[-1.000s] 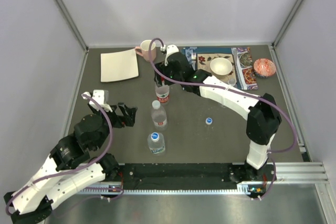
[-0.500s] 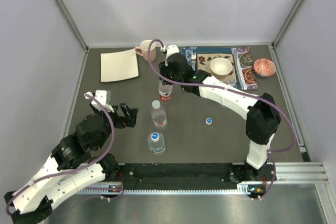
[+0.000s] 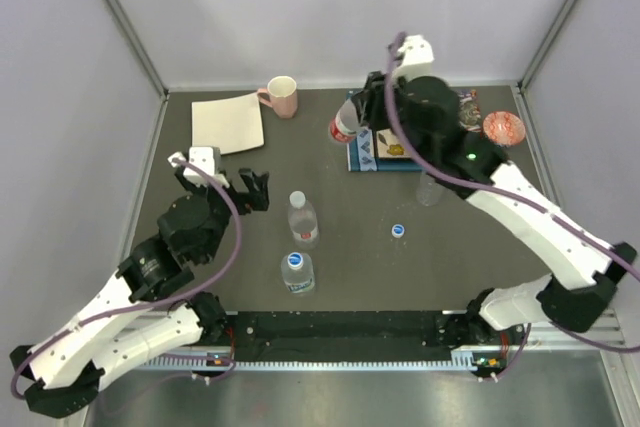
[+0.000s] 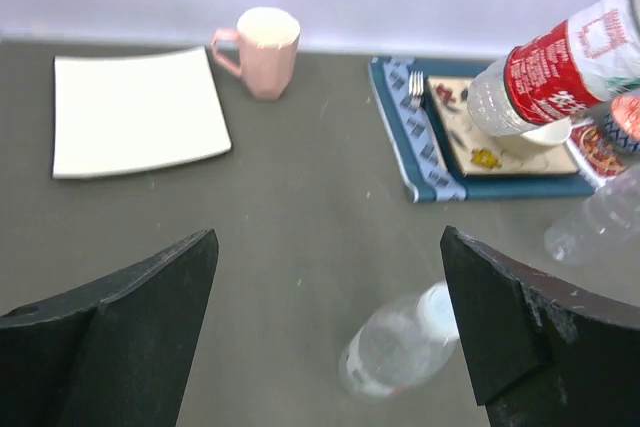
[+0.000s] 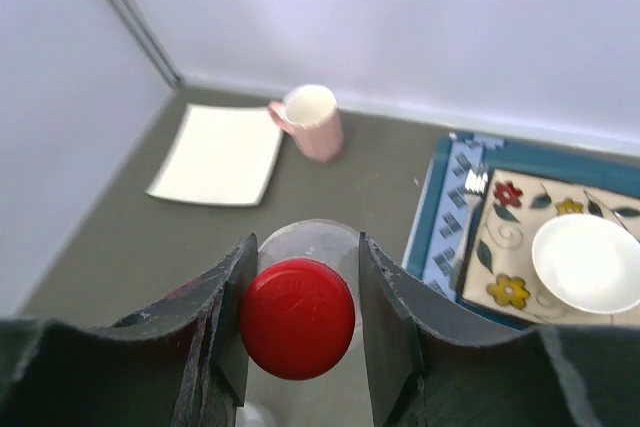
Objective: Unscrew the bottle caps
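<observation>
Between my right jaws sits the red cap (image 5: 297,317), on top of the red-labelled bottle (image 3: 342,127) and, as far as I can judge, not yet unscrewed. My right gripper (image 3: 357,113) is closed on that top end. I cannot tell whether it bears on the cap itself or on the neck under it. The bottle hangs tilted, clear of the tabletop (image 3: 450,257), at the far side just right of centre, over the left edge of the blue place mat (image 3: 364,153). My left gripper (image 3: 256,190) is on the left, well apart from it, jaws spread wide and holding nothing.

Nearer, around the middle, stand two more bottles, one with a whitish cap (image 3: 297,199) and, nearer than it, one with a blue cap (image 3: 295,260). A loose blue cap (image 3: 398,230) lies to their right. A clear bottle (image 3: 430,188) stands farther right, beside the mat.

I judge the danger lies in the single hold. With only one pair of jaws on it, a twist would turn the whole bottle, not the thread. Held tilted by its narrow end, it could also slip and drop onto the mat, where a white bowl (image 5: 590,262) sits. My left jaws would have to cross for the body, and that path runs past the two standing bottles, so a low sweep could knock them over.
</observation>
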`<action>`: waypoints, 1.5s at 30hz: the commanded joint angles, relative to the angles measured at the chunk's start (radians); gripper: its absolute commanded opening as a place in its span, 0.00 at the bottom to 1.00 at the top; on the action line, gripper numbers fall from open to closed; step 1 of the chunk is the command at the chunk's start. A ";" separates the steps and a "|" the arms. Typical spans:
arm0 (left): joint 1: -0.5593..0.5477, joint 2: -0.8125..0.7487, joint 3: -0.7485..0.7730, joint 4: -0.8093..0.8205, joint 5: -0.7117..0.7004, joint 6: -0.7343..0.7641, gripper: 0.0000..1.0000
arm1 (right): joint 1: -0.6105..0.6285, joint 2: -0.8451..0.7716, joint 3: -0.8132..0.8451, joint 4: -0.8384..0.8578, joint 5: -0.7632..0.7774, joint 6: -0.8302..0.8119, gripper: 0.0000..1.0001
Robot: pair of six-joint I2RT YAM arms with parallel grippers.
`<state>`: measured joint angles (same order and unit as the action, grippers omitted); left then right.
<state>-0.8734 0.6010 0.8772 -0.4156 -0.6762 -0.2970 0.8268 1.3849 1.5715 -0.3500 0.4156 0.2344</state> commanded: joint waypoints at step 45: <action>0.209 0.520 0.282 0.544 1.653 -0.145 0.66 | -0.270 -0.299 -0.039 0.025 -1.089 0.468 0.00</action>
<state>-0.6559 1.1053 1.1244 0.1226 0.9520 -0.4713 0.5606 1.0946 1.5311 -0.4042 -0.6533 0.6666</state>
